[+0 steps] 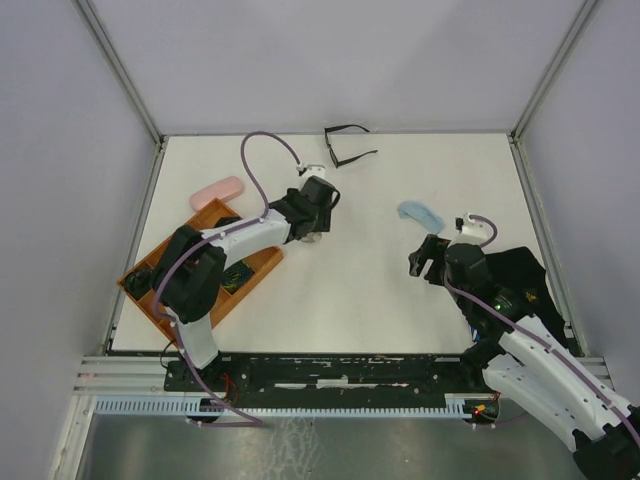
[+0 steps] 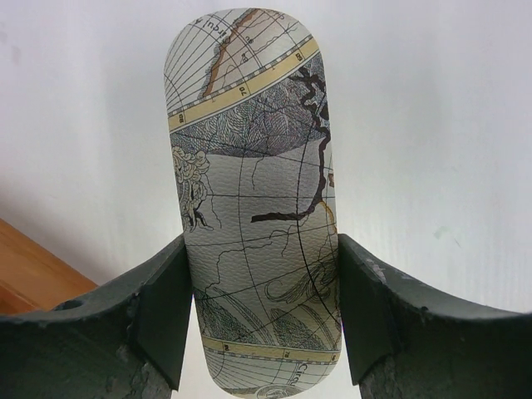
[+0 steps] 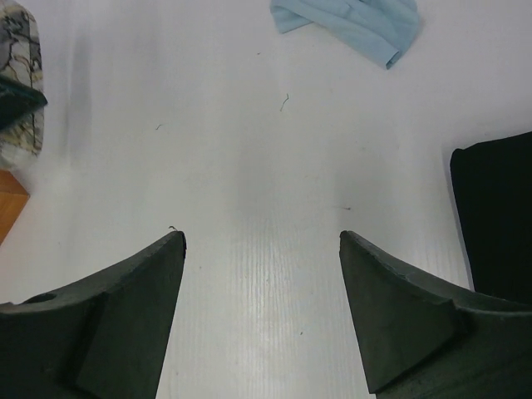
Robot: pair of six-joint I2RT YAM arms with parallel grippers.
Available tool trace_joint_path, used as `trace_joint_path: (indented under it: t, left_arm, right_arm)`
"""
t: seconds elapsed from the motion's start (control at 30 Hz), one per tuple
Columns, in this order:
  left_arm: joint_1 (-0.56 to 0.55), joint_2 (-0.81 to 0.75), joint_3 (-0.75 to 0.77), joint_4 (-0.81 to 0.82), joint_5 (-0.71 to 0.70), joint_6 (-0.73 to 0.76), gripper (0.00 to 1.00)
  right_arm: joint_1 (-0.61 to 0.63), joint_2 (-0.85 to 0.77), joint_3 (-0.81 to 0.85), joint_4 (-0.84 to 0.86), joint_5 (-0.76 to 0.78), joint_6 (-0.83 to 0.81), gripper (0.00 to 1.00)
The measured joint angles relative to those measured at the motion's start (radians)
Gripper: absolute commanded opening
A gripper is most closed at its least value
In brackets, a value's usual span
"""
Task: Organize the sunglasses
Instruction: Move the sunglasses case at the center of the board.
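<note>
Orange-brown and split into compartments, the tray (image 1: 262, 262) sits by the left edge of the white table (image 1: 350, 300) in the top view. A smooth, rounded pink case (image 1: 217, 191) lies just beside its far corner. The sunglasses (image 1: 347, 146), a thin black frame with slim arms unfolded, lie at the far edge of the table, well apart from the tray and from the right arm. To my eye the sorting is at an early stage: this pair is not yet put away, and dark things rest in several tray compartments that I cannot identify. The left tool (image 1: 316, 212) hangs just beyond the tray, the right tool (image 1: 428, 258) near a crumpled light-blue cloth (image 1: 420, 213) and a flat black object (image 1: 520, 280). From the left wrist, an oblong, round-ended case (image 2: 253, 208) printed with an old map and grained like leatherette is clamped between the matte dark fingers (image 2: 166, 307), which press on both its long sides, the tray's edge showing at lower left. From the right wrist, the tool's jaws stand wide and empty over bare, faintly ribbed table, with the soft cloth folds ahead, the flat black object to the right and the map-printed end at far left.
</note>
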Motion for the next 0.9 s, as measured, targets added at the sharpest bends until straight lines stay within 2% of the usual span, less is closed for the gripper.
trace_joint_path:
  t: [0.17, 0.47, 0.77, 0.9]
  left_arm:
    - [0.111, 0.043, 0.075, 0.025, 0.029, 0.089, 0.14]
    - [0.214, 0.16, 0.138, 0.032, 0.138, 0.154, 0.17]
    - [0.254, 0.196, 0.151, 0.023, 0.199, 0.188, 0.25]
    - [0.254, 0.22, 0.169, 0.026, 0.214, 0.188, 0.32]
  right_arm:
    - [0.0, 0.018, 0.019, -0.012, -0.025, -0.019, 0.83]
    - [0.0, 0.068, 0.028, -0.033, -0.077, -0.035, 0.83]
    - [0.0, 0.079, 0.029, -0.034, -0.1, -0.035, 0.83]
    - [0.0, 0.08, 0.029, -0.038, -0.105, -0.035, 0.83]
